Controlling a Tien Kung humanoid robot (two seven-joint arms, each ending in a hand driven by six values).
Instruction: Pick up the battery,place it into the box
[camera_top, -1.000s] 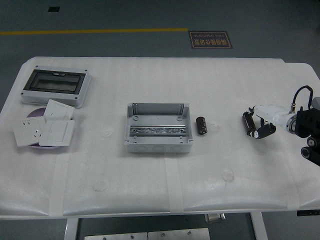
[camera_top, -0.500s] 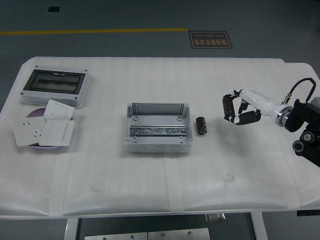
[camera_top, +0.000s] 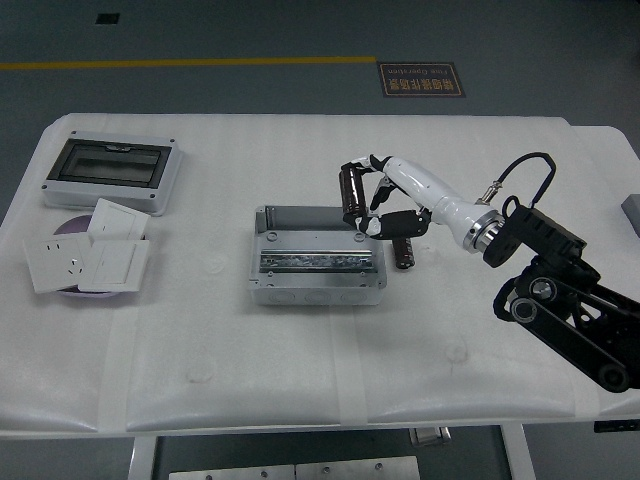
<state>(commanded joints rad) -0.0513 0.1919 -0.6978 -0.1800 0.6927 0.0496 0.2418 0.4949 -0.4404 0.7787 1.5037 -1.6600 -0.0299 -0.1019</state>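
Observation:
My right hand (camera_top: 366, 206), white with black fingers, reaches in from the right and is shut on a dark cylindrical battery (camera_top: 351, 190). It holds the battery upright just above the back right corner of the open grey box (camera_top: 318, 295) at the table's middle. A second dark battery (camera_top: 404, 255) lies on the table just right of the box, partly hidden behind my thumb. The left arm is out of view.
A grey enclosure with a dark window lid (camera_top: 110, 172) stands at the back left. White socket plates (camera_top: 85, 258) lie stacked on a purple dish in front of it. My black right arm (camera_top: 560, 300) spans the right side of the table.
My right hand has moved left from the table's right edge, carrying the battery, to above the box's back right corner. The battery beside the box has not moved.

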